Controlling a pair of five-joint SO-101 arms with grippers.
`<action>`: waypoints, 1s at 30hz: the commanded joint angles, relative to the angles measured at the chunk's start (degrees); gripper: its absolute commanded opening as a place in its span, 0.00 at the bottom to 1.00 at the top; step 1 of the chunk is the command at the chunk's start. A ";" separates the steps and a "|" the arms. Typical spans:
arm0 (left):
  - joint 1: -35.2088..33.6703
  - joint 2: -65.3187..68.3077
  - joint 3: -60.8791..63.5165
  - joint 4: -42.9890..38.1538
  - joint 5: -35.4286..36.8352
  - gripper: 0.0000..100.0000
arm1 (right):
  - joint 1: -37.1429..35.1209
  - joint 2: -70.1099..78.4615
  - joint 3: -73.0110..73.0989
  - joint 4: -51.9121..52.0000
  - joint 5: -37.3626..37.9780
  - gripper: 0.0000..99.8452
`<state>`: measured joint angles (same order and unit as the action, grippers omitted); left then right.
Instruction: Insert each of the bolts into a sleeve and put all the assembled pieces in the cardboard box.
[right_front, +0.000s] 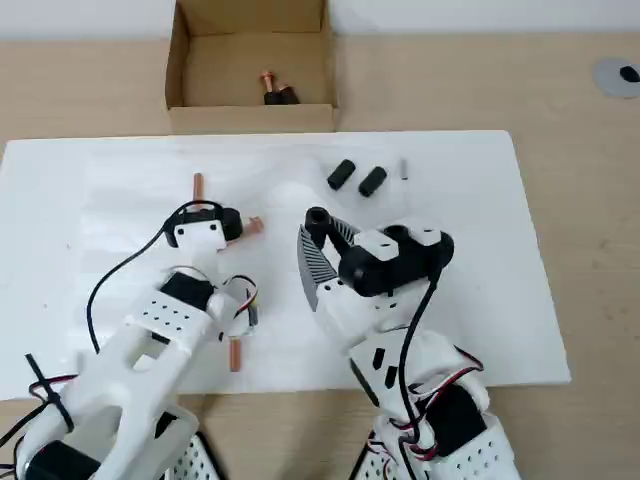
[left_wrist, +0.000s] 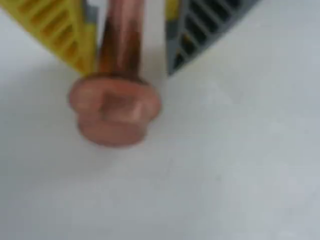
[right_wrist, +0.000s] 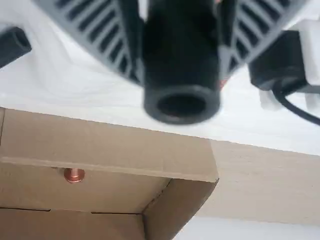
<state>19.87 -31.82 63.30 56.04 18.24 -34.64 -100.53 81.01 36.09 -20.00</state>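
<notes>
Mid-sheet, the left gripper (left_wrist: 129, 65) clamped a copper bolt (left_wrist: 115, 107) by its shank. A yellow finger (left_wrist: 60, 30) and a grey finger (left_wrist: 205, 30) pressed it from either side. The bolt's flanged hexagonal head jutted past the fingertips, just above the white sheet (left_wrist: 240, 160).

The right gripper (right_wrist: 181, 75) was closed on a black sleeve (right_wrist: 182, 60), a short matte tube. Its round open bore faced out toward the cardboard box (right_wrist: 110, 150). Seen from above, a loose bolt's head pointed toward the held sleeve, with the two parts near each other but apart.

Inside the box, an assembled piece (right_front: 276, 90) lay against the wall nearest the arms, a copper head protruding from its black tube.

A first spare sleeve (right_front: 342, 173) and a second spare sleeve (right_front: 372, 181) lay side by side on the far part of the sheet, with a small grey pin (right_front: 404, 168) just beside them. One loose bolt (right_front: 198, 184) lay beyond the left gripper. The other (right_front: 236, 352) rested just right of the left arm's black camera mount.
</notes>
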 joint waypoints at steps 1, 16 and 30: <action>-0.97 0.84 0.97 -1.67 0.00 0.11 | 0.75 0.04 -2.95 -1.05 -0.62 0.01; -0.88 0.40 -0.18 -1.85 -4.48 0.00 | 0.75 -0.31 -2.95 -1.05 -0.62 0.01; -9.32 -4.88 -35.52 13.71 -4.48 0.00 | 0.75 0.13 -2.86 -0.53 -0.62 0.01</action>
<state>13.98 -32.44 38.59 67.56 14.02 -34.64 -100.53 81.01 36.09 -20.00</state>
